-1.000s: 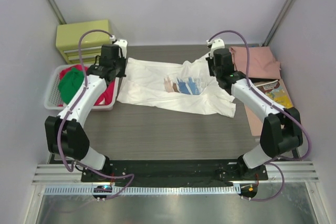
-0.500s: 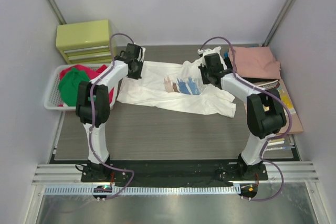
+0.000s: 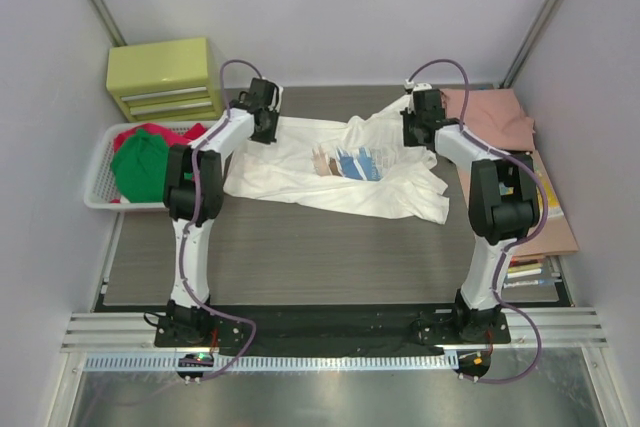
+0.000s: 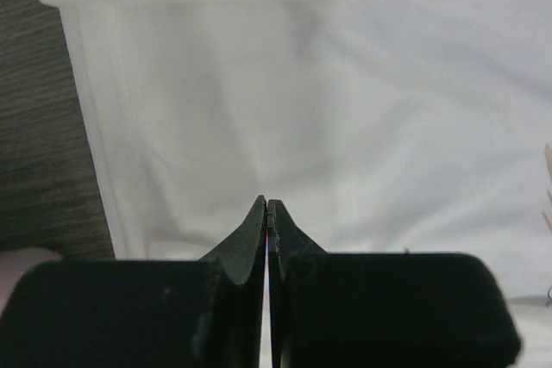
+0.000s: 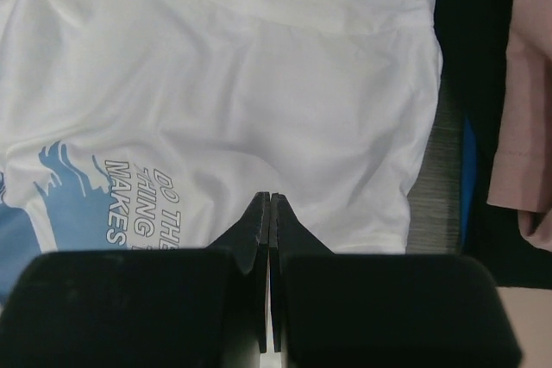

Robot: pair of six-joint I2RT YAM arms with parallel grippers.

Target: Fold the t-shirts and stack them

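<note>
Top external view gives us the whole layout, so we start with the dark table (image 3: 300,247). The white t-shirt (image 3: 290,162) lies across its far half. It is spread out but rumpled, with its blue print (image 3: 352,163) facing up near the middle and one sleeve trailing toward the near right.

At the left edge sits a white basket (image 3: 120,204) holding a green shirt (image 3: 135,162) on top of a red shirt (image 3: 190,133). At the far right a salmon-pink shirt (image 3: 490,117) lies already folded, just beside the white one. A yellow-green cabinet (image 3: 160,72) stands in the far left corner.

Both arms reach to the far edge of the white t-shirt, one over each end. In the left wrist view, the left claw (image 4: 266,204) has its fingers pressed together over plain white cloth, close to a hemmed edge. In the right wrist view, the right claw (image 5: 268,197) is likewise closed over plain white cloth, to the right of the print. We see no cloth caught in either claw, and we cannot tell whether the tips touch the fabric.

We judge that we are at the start of folding this shirt, and it is not yet flat. The next move calls for opening both claws, pinching the far edge at matching points, and keeping the two arms level so the cloth does not skew.
</note>
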